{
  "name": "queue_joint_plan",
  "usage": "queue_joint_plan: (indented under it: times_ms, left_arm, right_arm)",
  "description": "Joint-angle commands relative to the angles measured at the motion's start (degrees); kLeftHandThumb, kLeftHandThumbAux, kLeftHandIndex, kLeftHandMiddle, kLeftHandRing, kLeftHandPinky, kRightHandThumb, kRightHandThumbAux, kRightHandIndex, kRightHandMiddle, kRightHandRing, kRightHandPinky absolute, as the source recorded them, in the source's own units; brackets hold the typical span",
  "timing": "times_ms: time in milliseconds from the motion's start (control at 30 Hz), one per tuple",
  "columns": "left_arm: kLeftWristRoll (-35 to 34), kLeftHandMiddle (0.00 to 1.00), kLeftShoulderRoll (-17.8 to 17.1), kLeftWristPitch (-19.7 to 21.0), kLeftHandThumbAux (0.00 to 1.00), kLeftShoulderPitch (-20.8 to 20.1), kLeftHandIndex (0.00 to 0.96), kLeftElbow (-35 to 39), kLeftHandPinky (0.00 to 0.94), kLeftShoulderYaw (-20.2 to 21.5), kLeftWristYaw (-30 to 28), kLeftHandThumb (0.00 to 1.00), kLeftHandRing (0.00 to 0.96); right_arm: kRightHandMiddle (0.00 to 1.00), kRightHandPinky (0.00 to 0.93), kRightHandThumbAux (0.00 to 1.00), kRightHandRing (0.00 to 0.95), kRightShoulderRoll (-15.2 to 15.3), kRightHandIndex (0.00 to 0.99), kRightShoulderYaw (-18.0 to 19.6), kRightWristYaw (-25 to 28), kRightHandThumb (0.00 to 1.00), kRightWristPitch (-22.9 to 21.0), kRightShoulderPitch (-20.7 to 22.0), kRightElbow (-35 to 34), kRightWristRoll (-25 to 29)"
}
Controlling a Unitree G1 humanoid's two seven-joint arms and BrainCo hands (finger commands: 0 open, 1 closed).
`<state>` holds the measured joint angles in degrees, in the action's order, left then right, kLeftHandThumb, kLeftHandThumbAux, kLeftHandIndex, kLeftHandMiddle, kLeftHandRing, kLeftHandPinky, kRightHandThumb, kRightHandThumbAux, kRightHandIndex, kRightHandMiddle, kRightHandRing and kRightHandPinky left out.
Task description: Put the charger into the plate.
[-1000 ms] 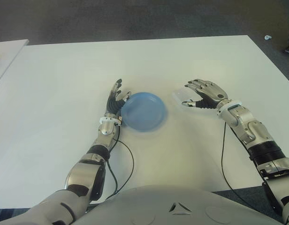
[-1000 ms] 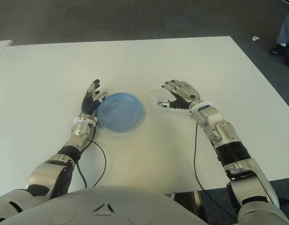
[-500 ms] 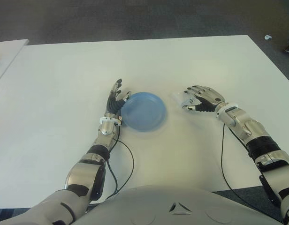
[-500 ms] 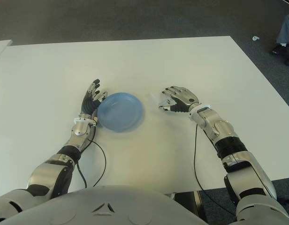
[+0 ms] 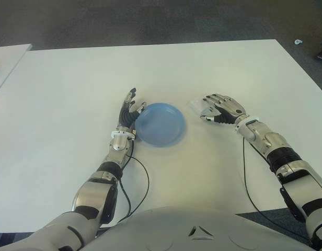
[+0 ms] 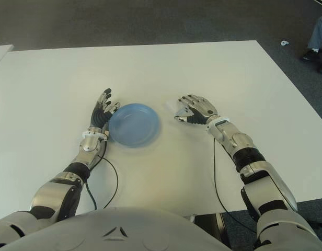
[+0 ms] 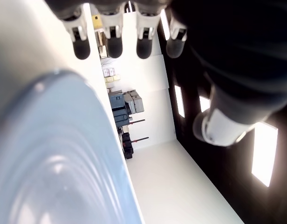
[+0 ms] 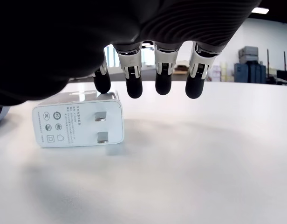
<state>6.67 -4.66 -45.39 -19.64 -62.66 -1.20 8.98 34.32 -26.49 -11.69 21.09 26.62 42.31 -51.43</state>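
One charger, one plate and two hands are showing on the white table. The charger is a white block lying flat on the table, right of the plate and apart from it, not in it. In the right wrist view its printed end face with two metal prongs is pointing toward the camera — back toward the wrist — so its long axis is seemingly running sideways across the hand; the eye views are too small to confirm this.

The right hand is hovering palm-down over the charger. Its fingers are hanging loosely curled and apart, four tips in a row above the table, the outermost one over the charger's top edge and perhaps touching it — nothing is being pinched or held.

The left hand is showing just left of the blue plate, its fingers straight and spread, palm turned toward the plate's rim; whether it is touching the rim is unclear.
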Motion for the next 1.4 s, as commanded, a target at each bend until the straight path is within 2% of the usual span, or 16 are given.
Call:
queue_joint_plan:
  times_ms: [33,333,600,900,1067,1200,1400]
  left_arm:
    - [0.6,0.0,1.0,0.5,0.626,7.7,0.0,-3.5,0.024,-0.5,-1.1,0.055,0.0]
    - [0.0,0.0,1.2,0.5,0.609,7.7,0.0,-3.4,0.017,0.0,-2.1,0.056,0.0]
    - [0.5,0.0,0.9,2.1,0.608,7.3,0.0,-4.0,0.003,-0.3,-1.7,0.039,0.0]
    - [0.5,0.0,1.1,2.3,0.616,7.2,0.0,-4.2,0.006,-0.3,-1.5,0.025,0.0]
    - [0.3,0.0,1.1,1.8,0.616,7.3,0.0,-4.3,0.002,-0.2,-1.6,0.021,0.0]
    - [1.0,0.0,0.9,2.1,0.611,7.3,0.0,-4.4,0.0,-0.5,-1.0,0.02,0.0]
    - [0.8,0.0,0.7,2.3,0.599,6.9,0.0,-4.7,0.001,-0.5,-1.4,0.025,0.0]
  right_arm:
    - [0.0,0.0,0.099,0.0,-2.1,0.0,-1.3,0.5,0.301,-2.5,-0.9,2.6,0.4]
    - [0.0,0.0,0.104,0.0,-4.2,0.0,-1.1,0.1,0.316,-5.7,-1.1,2.5,1.4]
    - [0.0,0.0,0.109,0.0,-6.2,0.0,-0.8,-0.1,0.321,-8.6,-1.3,1.2,2.6]
    - [0.0,0.0,0.119,0.0,-5.8,0.0,-1.3,-0.6,0.309,-9.4,-1.7,-0.6,2.2]
    - [0.0,0.0,0.12,0.0,-4.4,0.0,-2.0,-0.4,0.308,-9.5,-1.9,-2.5,1.2]
    - [0.0,0.0,0.121,0.0,-3.0,0.0,-1.2,0.5,0.303,-11.5,-3.5,-8.1,0.6]
    - [0.0,0.0,0.124,0.0,-2.8,0.0,0.1,3.8,0.292,-16.7,-6.4,-17.8,0.3]
